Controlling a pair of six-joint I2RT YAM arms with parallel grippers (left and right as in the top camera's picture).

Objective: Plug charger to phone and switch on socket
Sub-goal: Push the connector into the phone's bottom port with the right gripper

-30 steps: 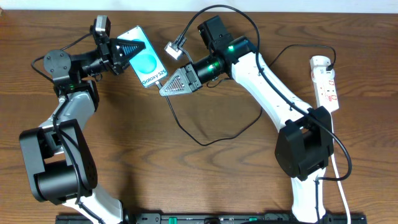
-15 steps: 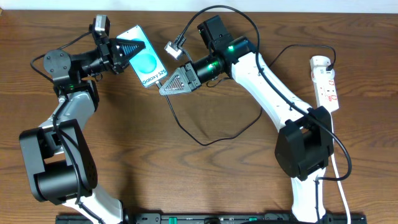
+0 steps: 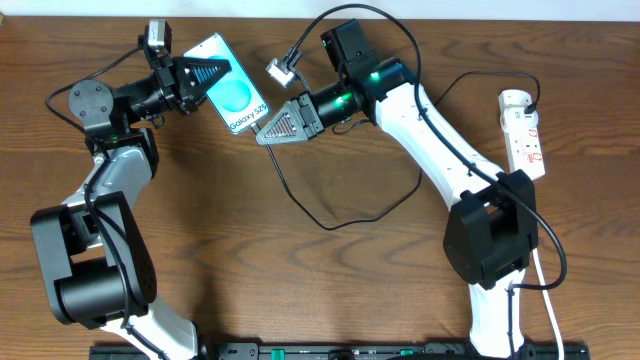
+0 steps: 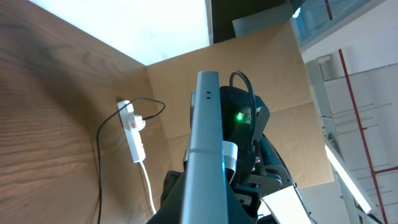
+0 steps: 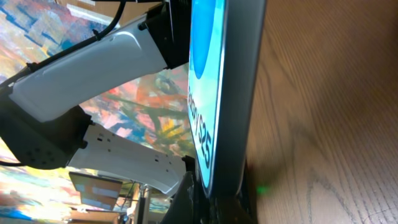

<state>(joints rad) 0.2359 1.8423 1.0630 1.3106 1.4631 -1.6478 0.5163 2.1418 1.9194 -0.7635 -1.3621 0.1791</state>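
The phone [image 3: 238, 96] has its cyan screen lit. My left gripper [image 3: 212, 72] is shut on its upper end and holds it off the table. My right gripper [image 3: 263, 135] sits at the phone's lower end and is shut on the charger's plug. The charger's black cable [image 3: 328, 228] loops from there across the table toward the socket [image 3: 525, 128] at the far right. In the left wrist view the phone [image 4: 207, 149] is edge-on between the jaws [image 4: 205, 211], with the socket [image 4: 133, 130] beyond. In the right wrist view the phone [image 5: 214, 93] fills the middle. Its end meets the jaws [image 5: 217, 208] and hides the plug tip.
A grey camera-cable connector [image 3: 280, 70] hangs by the right wrist, just right of the phone. The socket's white cord [image 3: 545, 270] runs down the right side. The table's far edge lies close behind both grippers. A black rail [image 3: 330, 352] lines the front.
The left gripper has moved the phone a little toward the far edge. The right gripper has followed it, staying at the phone's lower end.
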